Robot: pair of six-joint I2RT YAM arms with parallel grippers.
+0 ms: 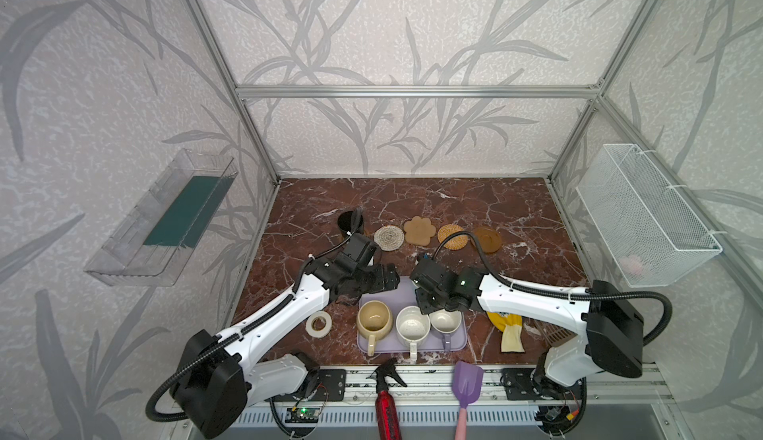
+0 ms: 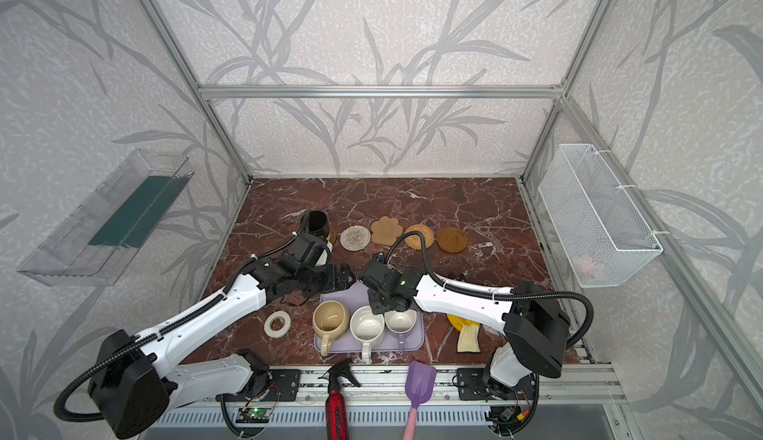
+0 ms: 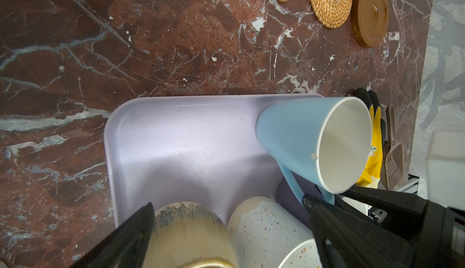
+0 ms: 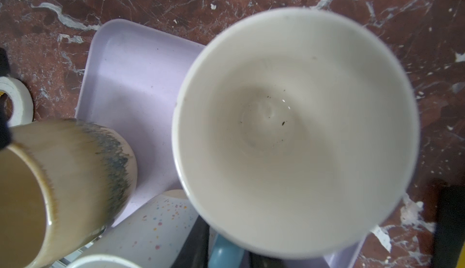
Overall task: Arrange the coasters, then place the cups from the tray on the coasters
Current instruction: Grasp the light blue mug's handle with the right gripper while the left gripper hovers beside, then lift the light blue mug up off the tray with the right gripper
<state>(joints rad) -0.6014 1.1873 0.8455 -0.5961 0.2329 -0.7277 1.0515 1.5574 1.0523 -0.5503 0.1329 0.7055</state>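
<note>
Top views, coasters: four are lying free in a row across the far desk (image 1: pixel 516 211): woven coaster (image 1: pixel 388 237), flower coaster (image 1: pixel 419 231), rattan coaster (image 1: pixel 452 237) and amber disc (image 1: pixel 487 239). The black cup (image 1: pixel 350 222) is standing at the row's 9 o'clock end, apparently on a fifth coaster.
Top views, tray: the tray (image 1: pixel 390 346) is sitting near the desk's 6 o'clock edge, carrying the beige cup (image 1: pixel 374 321), speckled cup (image 1: pixel 413 326) and lavender-grey cup (image 1: pixel 445 320) side by side.
Top views, pincers: the left pincer (image 1: pixel 388 279) is hovering at the tray's 11 o'clock corner. The right pincer (image 1: pixel 425 305) is pointing down over its 1 o'clock part, and its wrist is hiding the light blue cup.
Left wrist, light blue cup: the light blue cup (image 3: pixel 289 138) is upright at a tray corner, with its long axis only looking tipped. Whether its base is clearing the tray cannot be told.
Left wrist, left pincer: it is gaping wide and grasping nothing, straddling the beige and speckled cups.
Right wrist, right pincer: it is part open around the blue handle, and the camera is looking straight into the cup's white inside.
Coming move, judged: the free coasters are lying at 12 to 1 o'clock from the right pincer. The rattan coaster is closer than the amber disc, and the right arm is nearer to them than the left. The cup is probably needing gripping and lifting before it is set down.
</note>
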